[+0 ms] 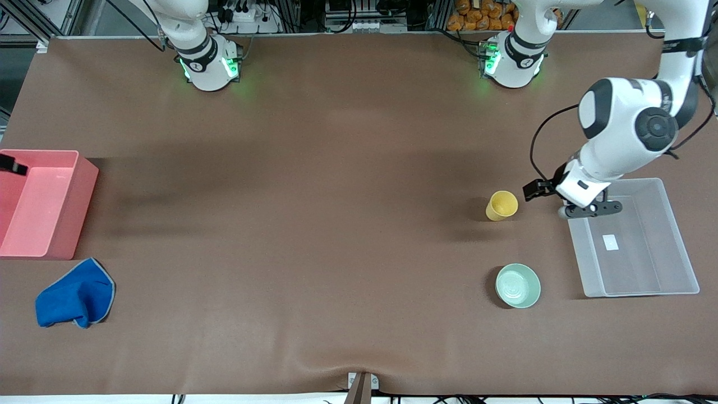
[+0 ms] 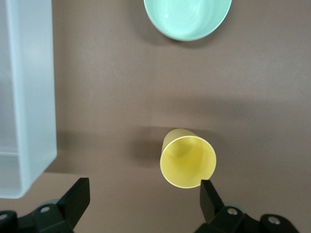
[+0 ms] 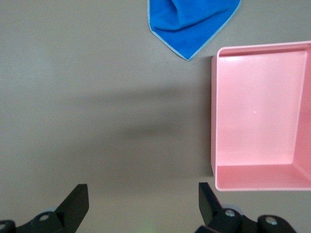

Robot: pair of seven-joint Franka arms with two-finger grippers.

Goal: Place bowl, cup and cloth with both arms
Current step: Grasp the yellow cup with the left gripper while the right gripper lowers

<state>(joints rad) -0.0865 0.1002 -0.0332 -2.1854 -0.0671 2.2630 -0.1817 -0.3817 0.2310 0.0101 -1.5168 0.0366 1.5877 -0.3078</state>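
Note:
The yellow cup stands upright on the brown table; it also shows in the left wrist view. The mint-green bowl sits nearer the front camera than the cup, and its rim shows in the left wrist view. My left gripper is open and empty, up in the air over the clear bin's edge beside the cup. The blue cloth lies crumpled at the right arm's end. My right gripper is open and empty, high over bare table beside the pink bin; only its black tip shows at the left edge of the front view.
A clear plastic bin stands at the left arm's end, beside the cup and bowl. A pink bin stands at the right arm's end, farther from the front camera than the cloth.

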